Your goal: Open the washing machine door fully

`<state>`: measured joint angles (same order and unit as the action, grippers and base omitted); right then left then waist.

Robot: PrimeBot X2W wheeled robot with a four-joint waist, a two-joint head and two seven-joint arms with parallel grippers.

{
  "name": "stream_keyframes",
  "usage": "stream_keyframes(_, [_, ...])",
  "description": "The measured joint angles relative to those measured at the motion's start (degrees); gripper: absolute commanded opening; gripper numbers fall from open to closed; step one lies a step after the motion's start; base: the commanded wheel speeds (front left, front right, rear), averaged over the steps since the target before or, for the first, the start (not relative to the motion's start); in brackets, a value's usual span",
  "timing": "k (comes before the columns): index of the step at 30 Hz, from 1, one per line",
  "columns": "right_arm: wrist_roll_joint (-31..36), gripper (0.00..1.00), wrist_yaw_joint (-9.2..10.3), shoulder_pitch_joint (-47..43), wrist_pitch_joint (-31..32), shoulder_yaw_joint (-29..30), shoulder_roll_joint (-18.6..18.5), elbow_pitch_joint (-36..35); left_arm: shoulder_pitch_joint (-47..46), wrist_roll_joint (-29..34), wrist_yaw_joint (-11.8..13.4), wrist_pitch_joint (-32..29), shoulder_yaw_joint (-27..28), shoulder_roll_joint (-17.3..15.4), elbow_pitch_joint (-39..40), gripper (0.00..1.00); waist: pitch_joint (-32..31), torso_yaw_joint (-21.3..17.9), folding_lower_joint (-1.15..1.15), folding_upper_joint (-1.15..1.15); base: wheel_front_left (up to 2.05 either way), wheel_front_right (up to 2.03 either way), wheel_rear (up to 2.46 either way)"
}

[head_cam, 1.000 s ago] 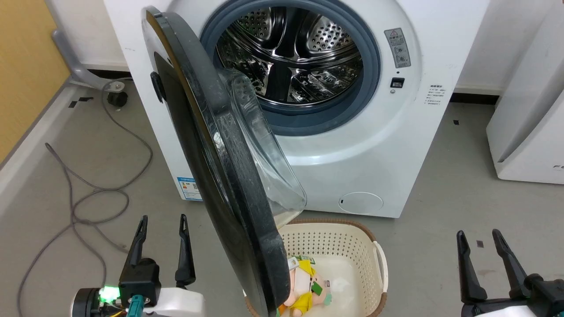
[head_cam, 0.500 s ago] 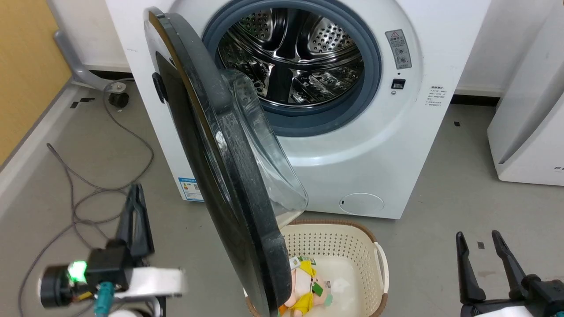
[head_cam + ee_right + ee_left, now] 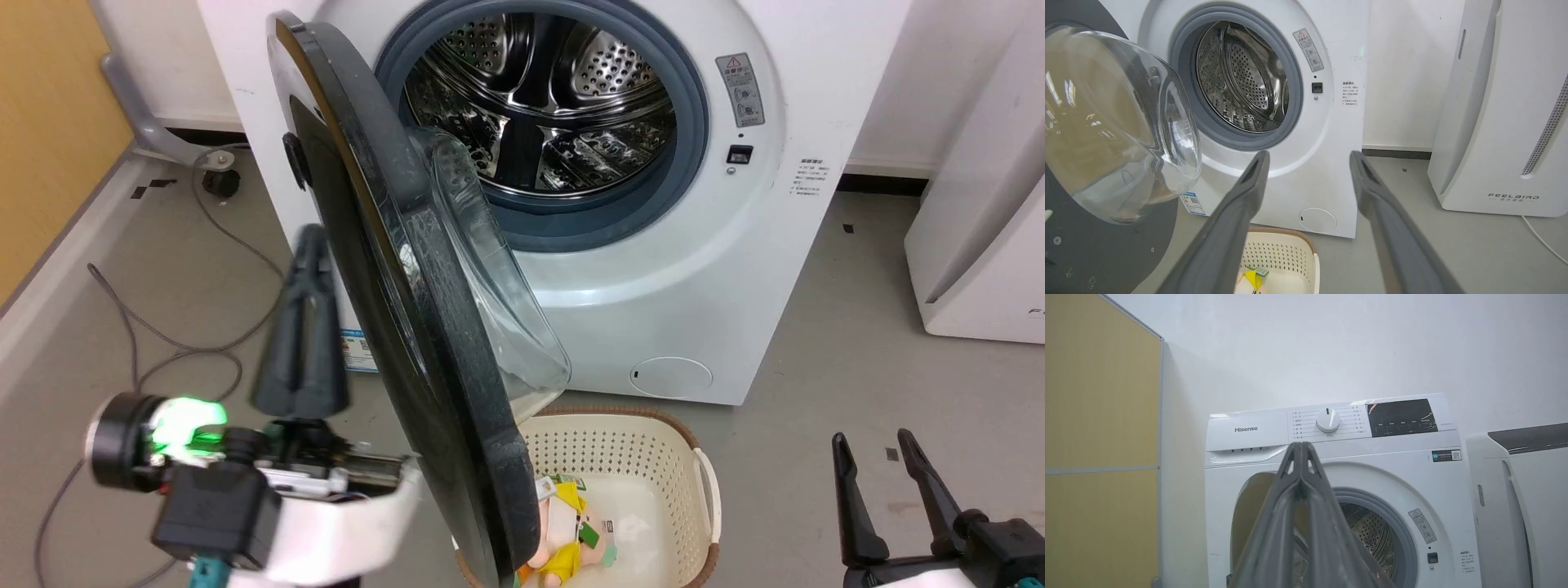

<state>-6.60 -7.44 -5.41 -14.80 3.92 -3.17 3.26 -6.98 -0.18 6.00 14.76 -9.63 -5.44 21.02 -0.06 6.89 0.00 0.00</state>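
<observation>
Two sets of jaws in view, both empty. Left jaws: shut, fingers (image 3: 300,327) closed at the tips with a gap between them further back in the left wrist view; raised at the lower left of the head view, just beside the outer black face of the washing machine door (image 3: 384,269); contact with that face not determinable because of blur. Left wrist view: aimed at the machine front, closed tips in line with the control dial (image 3: 1327,419). Right jaws: wide open, fingers (image 3: 849,506) spread at the lower right of the head view, above the floor (image 3: 857,327), well apart from the door. Washing machine door: partly open, attached at the left side of the washing machine (image 3: 669,269) as seen from the head, standing nearly edge-on to the head camera and angled out toward the robot. Glass bowl (image 3: 498,310): bulging from the inner face, turned toward the exposed drum (image 3: 563,98) and the grey gasket (image 3: 692,139). Lower rim of the door: overlapping, in the head view, the left part of a cream laundry basket (image 3: 620,445) set on the floor just in front of the machine, below the round filter cover (image 3: 671,377). Basket contents: a yellow plush toy (image 3: 571,531). Left of the machine: grey cable (image 3: 163,351) looped on the floor. Right of the machine: white FEELBIRD appliance (image 3: 1502,122), near but not touching.
</observation>
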Motion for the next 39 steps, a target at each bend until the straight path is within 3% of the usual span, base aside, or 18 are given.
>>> stream_keyframes(10, [0.0,1.00,0.00,0.0,0.0,-0.5,0.0,-0.3,-1.4,-0.5,-3.2,0.0,-9.9,1.4,3.6,0.00,0.0,-0.3,0.00,0.00,0.00,0.00,0.00])
stream_keyframes(23, [0.0,1.00,0.00,0.0,0.0,-0.7,0.0,0.0,-1.4,-1.5,-7.1,0.0,-24.9,2.4,0.4,0.00,0.1,0.0,0.00,0.00,0.00,0.00,0.00])
stream_keyframes(32, [-0.3,1.00,0.00,0.1,0.0,-0.8,0.0,0.4,-0.4,-0.9,-9.2,0.0,-31.0,2.5,-5.9,0.00,0.1,0.2,0.00,0.00,0.00,0.00,0.00])
stream_keyframes(39, [-0.3,1.00,0.00,0.1,0.0,-0.8,0.0,0.5,2.5,-0.5,-9.1,0.0,-32.5,1.7,-10.4,0.00,0.4,0.5,0.00,0.00,0.00,0.00,0.00])
